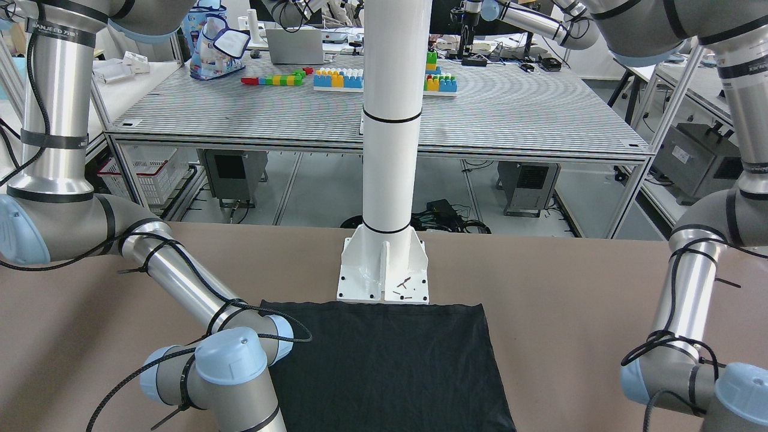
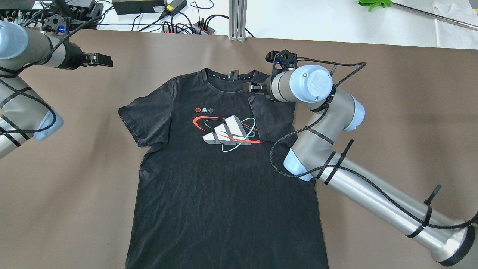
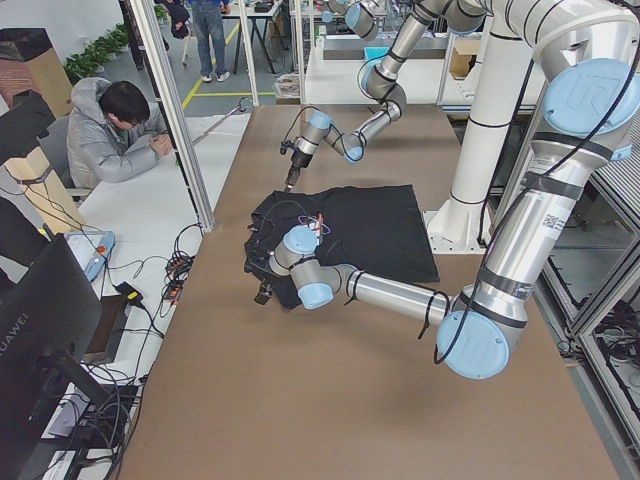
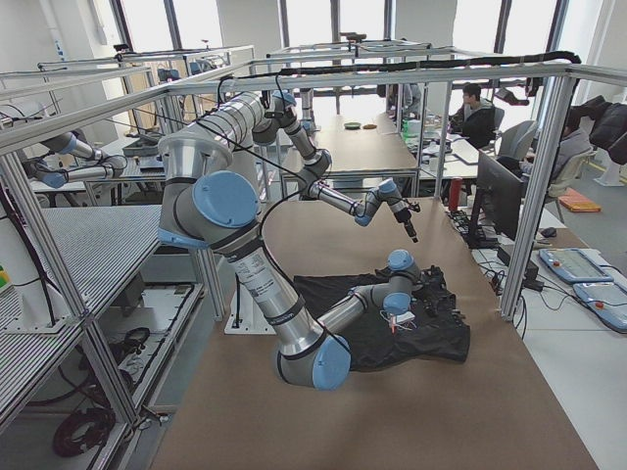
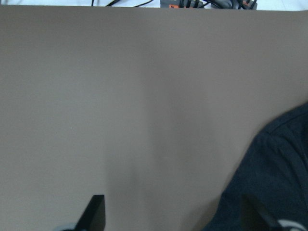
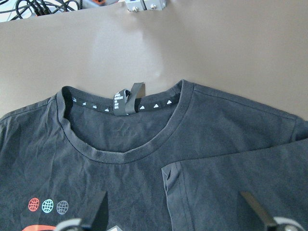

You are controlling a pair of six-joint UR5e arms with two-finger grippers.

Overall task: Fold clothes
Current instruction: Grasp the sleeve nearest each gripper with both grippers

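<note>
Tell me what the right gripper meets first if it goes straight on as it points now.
Probably the black T-shirt, at the folded-in sleeve just below the collar. The right gripper, jaws open, points down at it with nothing between; it sits well above the shirt.

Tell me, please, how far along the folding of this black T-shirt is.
Early. Done: the sleeve on the right arm's side is folded in over the chest of the T-shirt. In hand: nothing; the right gripper is open over that fold, the left gripper open over bare table. Left: the other sleeve lies spread and the body is unfolded.
</note>
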